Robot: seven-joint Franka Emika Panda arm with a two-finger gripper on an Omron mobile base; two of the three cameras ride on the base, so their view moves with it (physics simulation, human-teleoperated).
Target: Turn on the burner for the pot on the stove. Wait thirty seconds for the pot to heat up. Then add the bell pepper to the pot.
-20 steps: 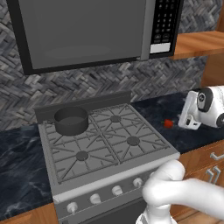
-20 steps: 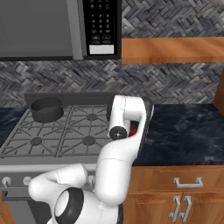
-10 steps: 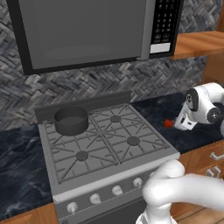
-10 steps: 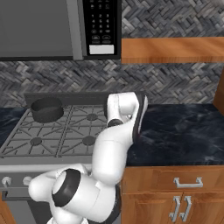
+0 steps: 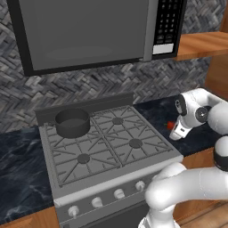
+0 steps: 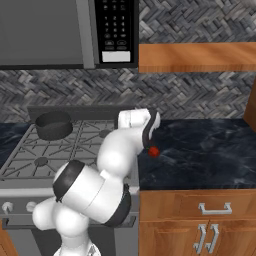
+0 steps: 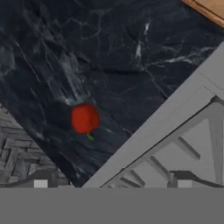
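Hovering above the bell pepper (image 7: pixel 85 118), gripper (image 7: pixel 111 184) spread wide, grasping nothing. Pepper lay on the dark counter (image 6: pixel 200 155) just right of the stove (image 5: pixel 111 151), well apart from the pot (image 5: pixel 72 122) on the rear left grate. Burner state impossible to tell; picking and dropping judged not yet done.

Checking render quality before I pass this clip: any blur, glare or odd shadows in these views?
Hand view: soft and blurred, the bell pepper fuzzy on the dark marble counter. Left base view: flat, even light, faint sheen on the microwave door. Right base view: crisp, no glare.
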